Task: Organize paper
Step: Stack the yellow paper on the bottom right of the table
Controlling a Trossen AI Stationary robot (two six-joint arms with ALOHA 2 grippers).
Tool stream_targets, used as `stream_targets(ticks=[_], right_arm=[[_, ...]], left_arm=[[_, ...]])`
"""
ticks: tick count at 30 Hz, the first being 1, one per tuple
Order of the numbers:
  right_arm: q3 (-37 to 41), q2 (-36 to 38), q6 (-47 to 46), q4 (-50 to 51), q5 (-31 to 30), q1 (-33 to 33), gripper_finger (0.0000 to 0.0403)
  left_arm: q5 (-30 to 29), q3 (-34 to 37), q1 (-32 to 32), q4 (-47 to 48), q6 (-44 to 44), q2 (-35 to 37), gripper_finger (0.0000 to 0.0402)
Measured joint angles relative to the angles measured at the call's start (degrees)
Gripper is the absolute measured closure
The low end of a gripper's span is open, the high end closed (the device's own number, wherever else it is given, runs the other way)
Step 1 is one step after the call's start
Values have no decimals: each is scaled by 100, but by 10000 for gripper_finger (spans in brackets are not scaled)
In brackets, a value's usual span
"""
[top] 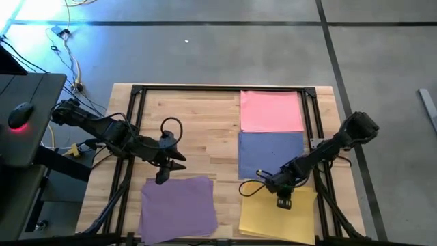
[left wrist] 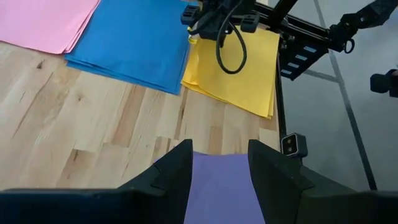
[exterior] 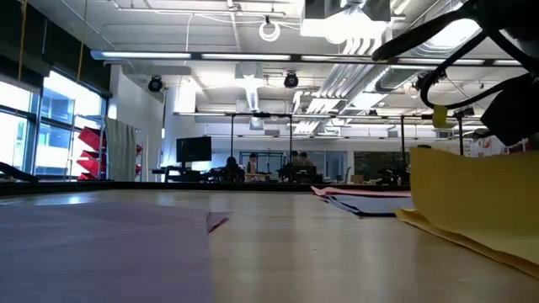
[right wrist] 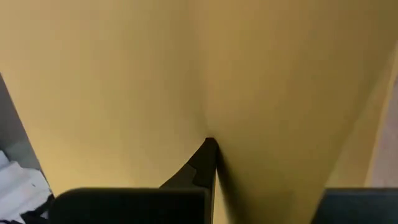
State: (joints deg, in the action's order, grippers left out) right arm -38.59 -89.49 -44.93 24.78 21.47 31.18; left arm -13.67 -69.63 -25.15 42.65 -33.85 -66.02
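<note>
Across your wooden surface (top: 198, 116) you've got four colours laid out: pink sheets (top: 271, 111) at the far edge, blue (top: 270, 154) just below them, yellow (top: 273, 215) nearest on that same side, all in one column. That column looks mostly sorted to me. Purple (top: 177, 205) sits well apart on the other side, so that's likely what's left. Your right gripper (top: 285, 200) is down on the yellow stack, fingers clenched tight, with a yellow sheet creasing up against them. Your left gripper (left wrist: 219, 171) hovers at the purple sheet's far edge, fingers (left wrist: 174, 171) parted, grasping nothing.
</note>
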Motion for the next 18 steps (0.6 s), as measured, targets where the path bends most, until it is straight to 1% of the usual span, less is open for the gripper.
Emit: stream_targets(ticks=[5,8,13,16,18], right_arm=[[-2,-1,280,6,11,0,403],[-89,-22,322,48,182,-6,403],[-463,-20,891,72,849,-4,403],[-483,-20,1043,231,816,-4,403],[-426,-20,1061,388,641,-4,403]], left_arm=[[0,0,0,2,-25,0,268],[-4,0,0,0,-50,0,268],[-72,0,0,2,-63,0,268],[-92,0,0,2,-65,0,268],[-109,0,0,2,-71,0,268]])
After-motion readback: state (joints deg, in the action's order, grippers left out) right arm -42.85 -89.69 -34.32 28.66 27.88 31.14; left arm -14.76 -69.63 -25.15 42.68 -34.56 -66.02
